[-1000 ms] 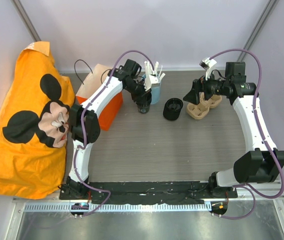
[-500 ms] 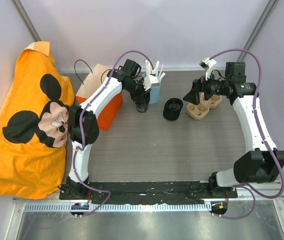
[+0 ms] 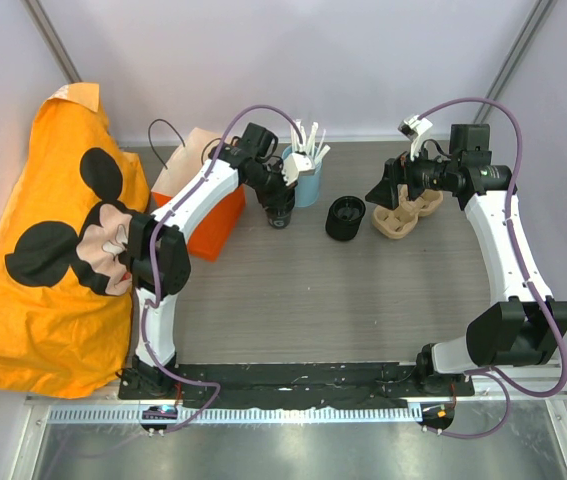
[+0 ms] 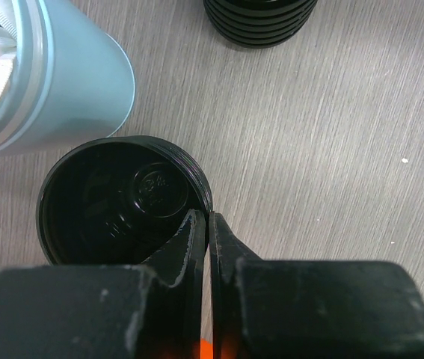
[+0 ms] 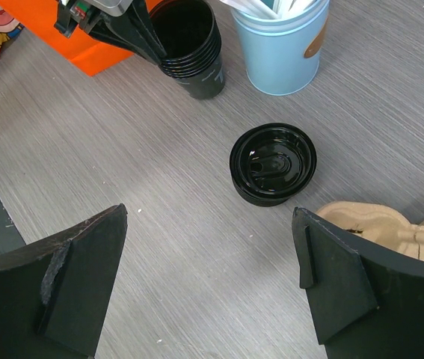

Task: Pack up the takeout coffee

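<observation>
A stack of black paper cups (image 3: pixel 281 212) stands on the grey table, next to a light blue tin (image 3: pixel 306 182) holding white stirrers. My left gripper (image 3: pixel 282 198) is shut on the top cup's rim (image 4: pixel 206 196), with one finger inside the cup (image 4: pixel 122 202) and one outside. The cups also show in the right wrist view (image 5: pixel 189 45). A stack of black lids (image 3: pixel 345 217) (image 5: pixel 273 164) lies to the right of the cups. A brown pulp cup carrier (image 3: pixel 408 212) (image 5: pixel 391 224) sits beyond the lids. My right gripper (image 3: pixel 383 190) (image 5: pixel 210 213) is open and empty, above the table by the carrier.
An orange paper bag (image 3: pixel 208 205) lies left of the cups. An orange Mickey Mouse cloth (image 3: pixel 53 250) covers the table's left side. The blue tin (image 4: pixel 54 82) stands close against the cup stack, and the lids (image 4: pixel 260 22) lie just beyond.
My left gripper has shifted slightly to the left, still on the cup's rim, and its elbow has swung left. The right arm has not moved.
</observation>
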Robot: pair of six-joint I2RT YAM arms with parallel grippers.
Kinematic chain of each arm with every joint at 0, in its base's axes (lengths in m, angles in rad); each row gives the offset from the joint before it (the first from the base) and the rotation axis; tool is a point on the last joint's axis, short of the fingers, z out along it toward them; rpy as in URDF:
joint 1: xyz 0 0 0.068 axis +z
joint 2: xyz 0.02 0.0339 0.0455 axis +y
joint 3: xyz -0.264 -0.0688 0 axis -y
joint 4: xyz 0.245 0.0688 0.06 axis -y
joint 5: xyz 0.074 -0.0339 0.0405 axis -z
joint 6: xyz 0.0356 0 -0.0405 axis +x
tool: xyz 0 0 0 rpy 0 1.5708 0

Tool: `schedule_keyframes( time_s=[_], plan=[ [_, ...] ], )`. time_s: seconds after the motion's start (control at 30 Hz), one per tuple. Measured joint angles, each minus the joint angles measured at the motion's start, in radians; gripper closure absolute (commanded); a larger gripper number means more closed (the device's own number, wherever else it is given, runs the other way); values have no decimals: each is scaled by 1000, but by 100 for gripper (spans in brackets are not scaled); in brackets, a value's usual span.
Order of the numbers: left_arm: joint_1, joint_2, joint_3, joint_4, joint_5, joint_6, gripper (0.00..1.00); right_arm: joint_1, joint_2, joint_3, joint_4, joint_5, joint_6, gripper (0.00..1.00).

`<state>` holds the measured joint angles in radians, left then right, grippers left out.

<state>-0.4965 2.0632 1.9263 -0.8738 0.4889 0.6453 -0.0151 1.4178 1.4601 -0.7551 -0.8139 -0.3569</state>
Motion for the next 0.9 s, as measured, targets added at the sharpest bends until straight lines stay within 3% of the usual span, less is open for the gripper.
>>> schedule_keyframes(
  time_s=[0.9],
  plan=[
    [0,0,41,-22,5,-10,85,0,0,0,0,0,0,3]
  ],
)
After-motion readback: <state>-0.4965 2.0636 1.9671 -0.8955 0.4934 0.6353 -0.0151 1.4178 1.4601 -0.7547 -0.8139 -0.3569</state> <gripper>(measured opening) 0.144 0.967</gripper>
